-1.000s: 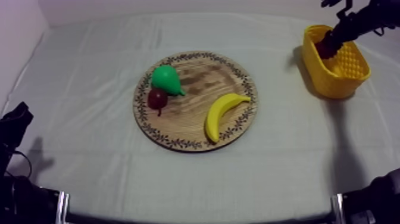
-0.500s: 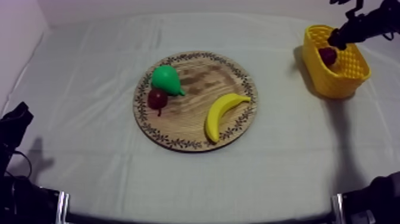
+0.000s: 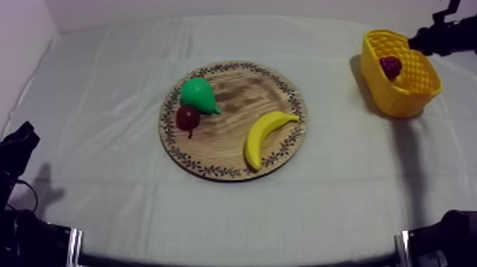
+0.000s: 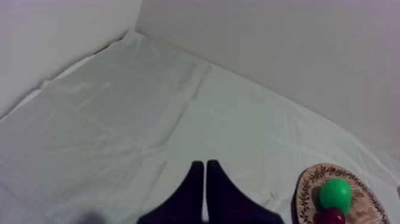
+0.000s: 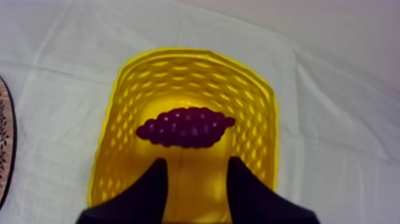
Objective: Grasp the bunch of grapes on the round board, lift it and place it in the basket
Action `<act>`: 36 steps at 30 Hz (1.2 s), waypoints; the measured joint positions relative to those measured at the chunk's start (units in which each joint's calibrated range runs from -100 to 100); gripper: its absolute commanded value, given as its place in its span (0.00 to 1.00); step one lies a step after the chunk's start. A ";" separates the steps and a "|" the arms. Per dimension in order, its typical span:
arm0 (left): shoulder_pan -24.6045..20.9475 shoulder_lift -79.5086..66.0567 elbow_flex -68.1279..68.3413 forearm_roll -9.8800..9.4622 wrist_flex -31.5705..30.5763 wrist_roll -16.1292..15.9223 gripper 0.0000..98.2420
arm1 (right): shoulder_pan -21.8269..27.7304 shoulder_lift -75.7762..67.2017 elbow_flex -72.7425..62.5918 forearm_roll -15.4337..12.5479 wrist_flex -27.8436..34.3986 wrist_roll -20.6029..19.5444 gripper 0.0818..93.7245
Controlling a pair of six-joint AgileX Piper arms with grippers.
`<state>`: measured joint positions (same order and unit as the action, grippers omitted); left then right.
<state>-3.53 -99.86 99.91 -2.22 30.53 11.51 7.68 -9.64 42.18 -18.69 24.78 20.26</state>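
Note:
The dark purple bunch of grapes (image 3: 390, 67) lies inside the yellow basket (image 3: 401, 99) at the table's right rear. From the right wrist view the grapes (image 5: 186, 127) rest on the floor of the basket (image 5: 125, 119), free of any finger. My right gripper (image 5: 197, 162) hangs above the basket's far right edge, open, with nothing between its fingers. In the top view the right gripper (image 3: 415, 44) is just past the basket's far right corner. My left gripper (image 4: 205, 164) is shut on nothing, low over bare cloth at the left.
The round wooden board (image 3: 234, 92) in mid-table carries a green pear (image 3: 199, 96), a small red fruit (image 3: 188, 117) and a banana (image 3: 264, 136). The left wrist view catches the board (image 4: 306, 190) with the pear (image 4: 335, 193). My left arm (image 3: 18, 153) rests at the lower left.
My right gripper has lifted out of the basket and drawn back toward the upper right, leaving the grapes lying in the basket. The left arm has not moved.

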 measured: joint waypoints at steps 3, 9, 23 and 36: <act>0.00 0.00 0.00 0.00 0.00 0.00 0.00 | -0.27 -3.88 4.25 -0.06 -1.66 -0.07 0.14; 0.00 0.00 0.00 0.00 0.00 0.00 0.00 | -0.35 -12.88 13.70 -0.25 -2.00 0.00 0.05; 0.00 0.00 0.00 0.00 0.00 0.00 0.00 | -3.23 -40.26 34.61 5.00 -0.85 -4.02 0.01; 0.00 0.00 0.00 0.00 0.00 0.00 0.00 | -7.84 -68.34 52.42 11.99 4.92 -8.89 0.00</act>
<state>-3.53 -99.86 99.91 -2.22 30.53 11.51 -0.15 -77.97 94.60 -6.70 29.70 11.37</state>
